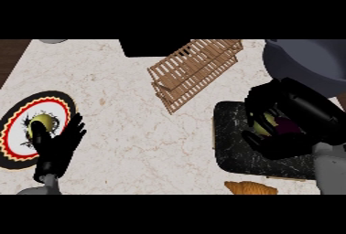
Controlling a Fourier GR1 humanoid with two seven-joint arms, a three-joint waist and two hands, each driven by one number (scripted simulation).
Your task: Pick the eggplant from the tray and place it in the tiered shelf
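A dark marbled tray (233, 151) lies at the right of the counter. Over it my right hand (283, 116) curls round the eggplant (287, 125), of which only a purple patch with a yellow-green end shows between the fingers. The wooden slatted tiered shelf (196, 71) stands at the back centre, up and left of the tray. My left hand (61, 141) rests open at the left, fingers up, beside a patterned plate.
A round plate (17, 132) with a red, yellow and black rim holds a yellowish object (44, 121) at the left edge. A croissant (251, 188) lies in front of the tray. A dark box (145, 47) sits behind the shelf.
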